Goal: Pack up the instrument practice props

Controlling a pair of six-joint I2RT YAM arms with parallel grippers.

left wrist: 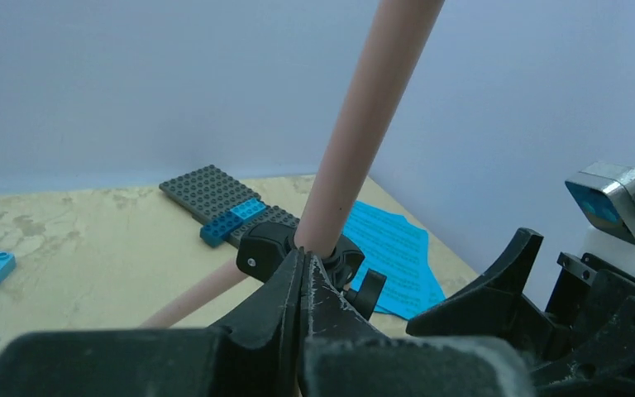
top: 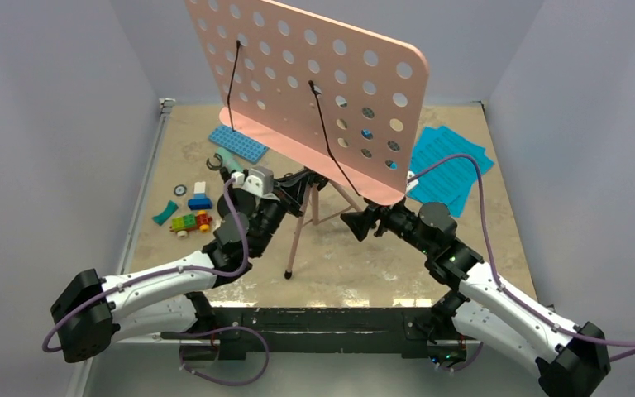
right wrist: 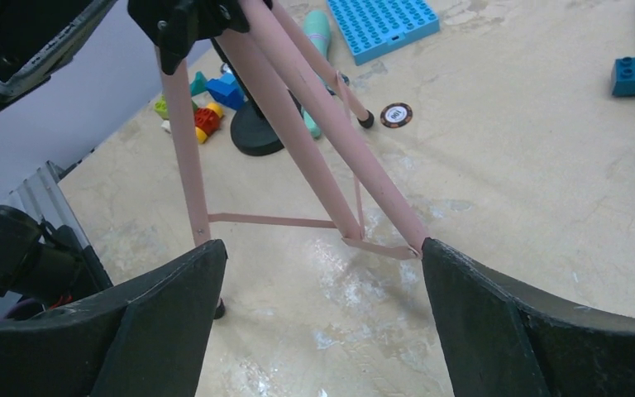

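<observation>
Black right gripper [right wrist: 318, 246], pink tubular tripod legs [right wrist: 184, 149]

left gripper [left wrist: 304, 269] pinched closed, right gripper [right wrist: 318, 248] jaws spread wide

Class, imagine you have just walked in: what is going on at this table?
Two robot arms are working on the pink tripod music stand, standing upright mid-table. The left gripper has its jaws closed together at the black collar on its pole; they pinch nothing. The right gripper hangs wide open by the tripod legs, holding nothing. The cyan sheet-music pages, mint-green toy microphone and black round-base mic stand sit on the table, not yet packed.
</observation>
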